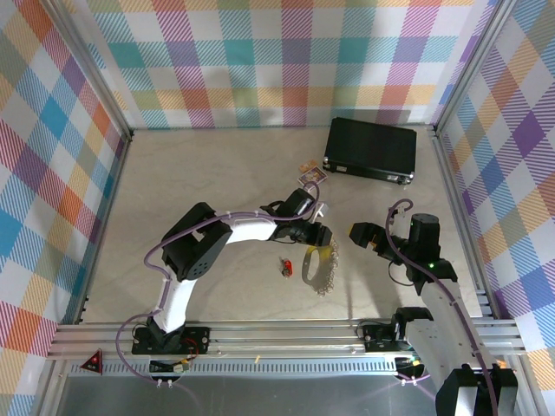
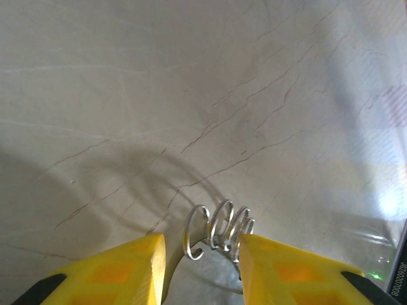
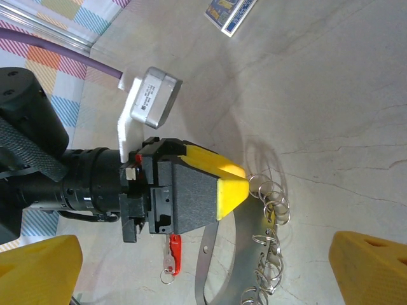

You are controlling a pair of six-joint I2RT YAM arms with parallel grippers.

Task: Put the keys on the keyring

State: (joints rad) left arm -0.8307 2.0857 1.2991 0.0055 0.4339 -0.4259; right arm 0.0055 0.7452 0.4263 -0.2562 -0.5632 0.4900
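Steadying keyring (image 1: 310,264) | left gripper (image 2: 202,267) straddles chain rings (image 2: 219,235), clamp unclear | right gripper (image 1: 360,234) spread wide, empty | next: pick red key (image 1: 284,266), just left of keyring

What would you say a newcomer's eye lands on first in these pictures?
Most likely the left pincer, its bright yellow fingers over the keyring in the middle of the table, with loops of the silvery chain between them. Next come the tiny red-headed key, lying just left of the ring, and the black case at the far right, near the checked back wall.
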